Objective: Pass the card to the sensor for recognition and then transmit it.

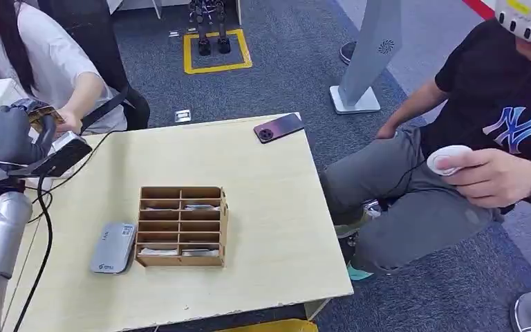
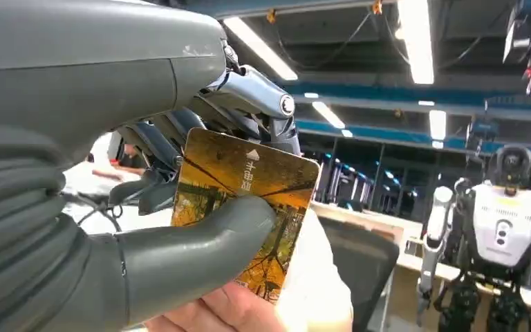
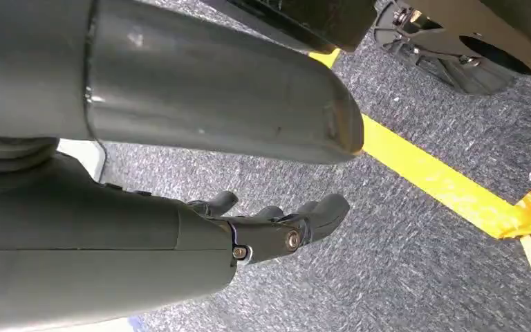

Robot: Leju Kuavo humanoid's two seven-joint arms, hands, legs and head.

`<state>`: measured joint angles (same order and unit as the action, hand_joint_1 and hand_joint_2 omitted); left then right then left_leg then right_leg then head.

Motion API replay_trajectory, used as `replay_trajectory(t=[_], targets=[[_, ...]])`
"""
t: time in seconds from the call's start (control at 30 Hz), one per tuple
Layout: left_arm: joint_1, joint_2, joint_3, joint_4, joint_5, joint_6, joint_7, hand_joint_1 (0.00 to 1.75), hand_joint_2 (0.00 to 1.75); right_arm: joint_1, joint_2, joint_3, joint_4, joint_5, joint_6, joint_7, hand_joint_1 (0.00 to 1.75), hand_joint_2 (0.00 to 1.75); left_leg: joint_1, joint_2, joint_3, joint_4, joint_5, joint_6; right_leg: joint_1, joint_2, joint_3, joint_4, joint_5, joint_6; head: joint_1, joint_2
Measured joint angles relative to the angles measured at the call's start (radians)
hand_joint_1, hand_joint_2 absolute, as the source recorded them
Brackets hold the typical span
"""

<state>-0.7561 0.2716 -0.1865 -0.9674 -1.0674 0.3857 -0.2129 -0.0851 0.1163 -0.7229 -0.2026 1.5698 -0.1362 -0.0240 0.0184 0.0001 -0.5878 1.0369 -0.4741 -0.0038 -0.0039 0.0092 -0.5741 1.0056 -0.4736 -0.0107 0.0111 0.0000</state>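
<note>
Card (image 2: 245,207) print in left wrist view, person's hand (image 2: 249,308) touching

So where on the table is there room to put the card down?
Bare wood lies between the phone and the wooden organizer, along the table edge right of the organizer, and in front of it. It is crowded at the left, where the left robot hand holds the card by a person's hand and cables.

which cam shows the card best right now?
Left wrist view. The card is close up there, its printed face legible, pinched between the left hand's thumb and fingers, with a person's hand touching its lower edge. The head view shows the card small and mostly covered by both hands. The right wrist view looks at carpet.
</note>
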Motion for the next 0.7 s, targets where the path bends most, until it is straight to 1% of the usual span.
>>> replay_trajectory(t=[0.27,0.33,0.5,0.67,0.7], targets=[[-0.003,-0.008,0.000,0.029,0.000,0.000,0.000,1.75,1.75,0.000,0.000,0.000,0.000,0.000,0.000,0.000,0.00,0.00,0.000,0.000,0.000,0.000,0.000,0.000,0.000,0.000,0.000,0.000,0.000,0.000,0.000,0.000],[-0.013,-0.013,-0.002,0.054,-0.049,0.022,0.037,1.75,1.75,0.000,0.000,0.003,0.000,0.000,0.000,0.000,0.00,0.00,0.000,0.000,-0.001,0.000,0.000,0.000,0.000,0.000,-0.001,0.000,0.000,0.000,0.000,0.000],[-0.043,-0.021,-0.002,0.128,-0.074,0.065,0.032,1.75,1.75,0.000,0.000,0.008,0.000,0.000,0.003,0.003,0.00,0.00,0.000,0.000,-0.001,0.000,0.000,0.000,0.000,0.000,-0.001,0.000,0.000,0.000,0.000,0.000],[-0.049,-0.022,-0.002,0.178,-0.064,0.075,0.026,1.75,1.75,0.000,0.000,0.008,0.000,0.000,0.003,0.002,0.00,0.00,0.000,0.000,-0.001,0.000,0.000,0.000,0.000,0.000,-0.001,0.000,0.000,0.000,0.000,0.000],[-0.049,-0.022,-0.002,0.185,-0.062,0.076,0.018,0.00,1.75,0.000,0.000,0.009,0.000,0.000,0.003,0.002,0.00,0.00,0.000,0.000,-0.001,0.000,0.000,0.000,0.000,0.000,-0.001,0.000,0.000,0.000,0.000,0.000]])
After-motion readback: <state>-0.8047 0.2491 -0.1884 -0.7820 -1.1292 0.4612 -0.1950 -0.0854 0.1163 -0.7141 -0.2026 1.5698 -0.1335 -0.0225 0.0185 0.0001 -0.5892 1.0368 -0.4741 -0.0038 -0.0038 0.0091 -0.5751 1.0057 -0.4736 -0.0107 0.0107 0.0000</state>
